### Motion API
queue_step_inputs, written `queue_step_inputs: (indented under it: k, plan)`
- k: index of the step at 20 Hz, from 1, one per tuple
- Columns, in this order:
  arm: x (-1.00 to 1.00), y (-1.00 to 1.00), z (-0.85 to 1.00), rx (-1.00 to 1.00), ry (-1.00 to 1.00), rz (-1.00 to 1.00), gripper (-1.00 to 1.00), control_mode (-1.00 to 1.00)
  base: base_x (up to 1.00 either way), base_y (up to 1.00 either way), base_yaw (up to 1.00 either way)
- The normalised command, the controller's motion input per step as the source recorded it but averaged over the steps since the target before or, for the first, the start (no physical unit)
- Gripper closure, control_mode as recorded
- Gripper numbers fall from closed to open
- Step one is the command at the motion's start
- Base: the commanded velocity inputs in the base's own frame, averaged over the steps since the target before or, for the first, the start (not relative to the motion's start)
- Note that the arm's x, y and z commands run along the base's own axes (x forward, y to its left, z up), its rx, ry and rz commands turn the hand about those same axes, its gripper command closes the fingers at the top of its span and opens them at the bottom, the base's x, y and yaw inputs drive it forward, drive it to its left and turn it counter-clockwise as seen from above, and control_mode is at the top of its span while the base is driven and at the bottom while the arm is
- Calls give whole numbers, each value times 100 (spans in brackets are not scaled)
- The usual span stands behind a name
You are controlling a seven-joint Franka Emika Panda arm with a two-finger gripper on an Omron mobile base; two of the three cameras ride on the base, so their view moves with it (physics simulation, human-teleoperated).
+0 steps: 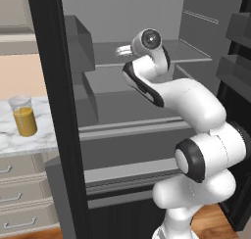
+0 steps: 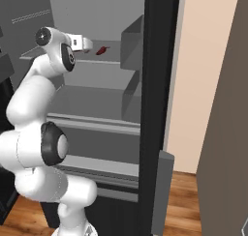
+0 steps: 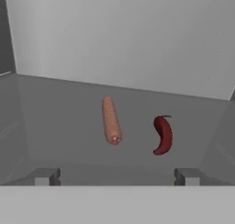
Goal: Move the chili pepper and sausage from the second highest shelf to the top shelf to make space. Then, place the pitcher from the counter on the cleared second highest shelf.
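Ahead of the spread, empty pincer [image 3: 116,176]: sausage [image 3: 111,120] and chili pepper [image 3: 162,135], side by side.

In the left base view the arm's own wrist covers part of the end effector and whatever lies on the top shelf [image 1: 196,49] behind it. The table [image 1: 29,140] is cut by the picture's left edge, and the fridge's dark door frame hides its right end. In the right base view the sausage is hidden behind the end effector [image 2: 86,44], and only the chili pepper [image 2: 101,50] shows beside it, small. In the hand view only the tips of the fingers [image 3: 46,176] rise above the bottom edge.
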Motion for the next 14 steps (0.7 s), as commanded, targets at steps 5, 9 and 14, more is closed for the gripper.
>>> queue_step_inputs:
  k: [5, 9, 14]
  plan:
    - [-93, -3, 36, 0, 6, 0, -100, -100, 0, 0, 0]
    - [-91, -7, 7, 0, 17, 0, -100, -100, 0, 0, 0]
    - [-100, -14, -12, 0, 12, 0, -100, -100, 0, 0, 0]
